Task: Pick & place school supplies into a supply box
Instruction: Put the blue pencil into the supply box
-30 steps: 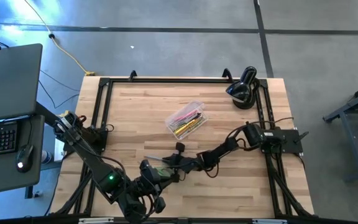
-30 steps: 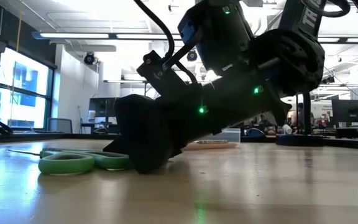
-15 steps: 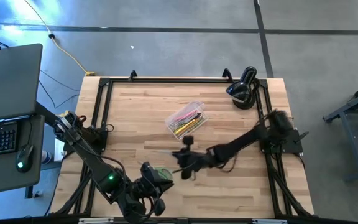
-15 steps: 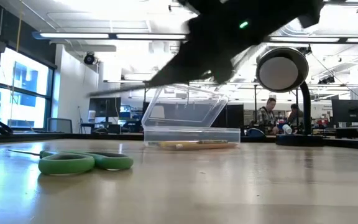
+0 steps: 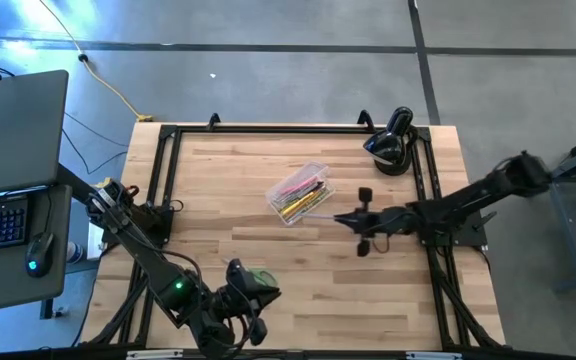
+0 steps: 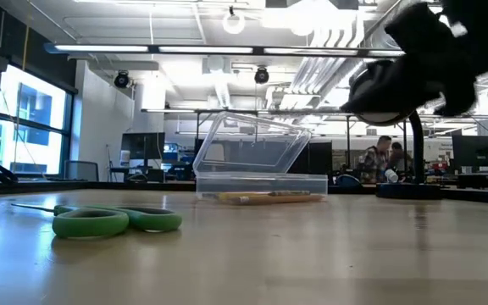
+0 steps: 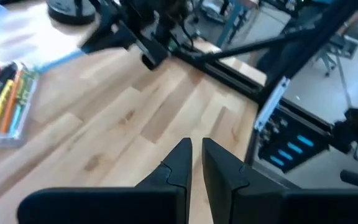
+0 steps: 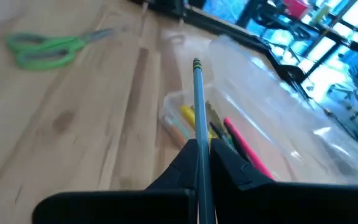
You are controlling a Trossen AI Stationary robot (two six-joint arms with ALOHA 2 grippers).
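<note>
Your right gripper (image 5: 361,222) hangs above the wooden table (image 5: 218,200) at about three o'clock from the small clear plastic supply box (image 5: 300,192), just beside it, with its fingers (image 8: 182,163) pinched on a thin grey-blue pencil (image 8: 199,118) whose tip points toward the box. That box sits near the table's centre with its lid raised, and you can see pink, yellow and orange pens (image 7: 2,99) already lying in it. The green-handled scissors (image 6: 113,220) lie flat on the wood at roughly seven o'clock from the box, well apart from it. Your left gripper (image 7: 194,163) waits high near the table's front edge, just beside those scissors, its two dark fingers drawn almost together with nothing between them. The black rounded device (image 5: 391,143) stands at the table's far right corner, about two o'clock from the box.
</note>
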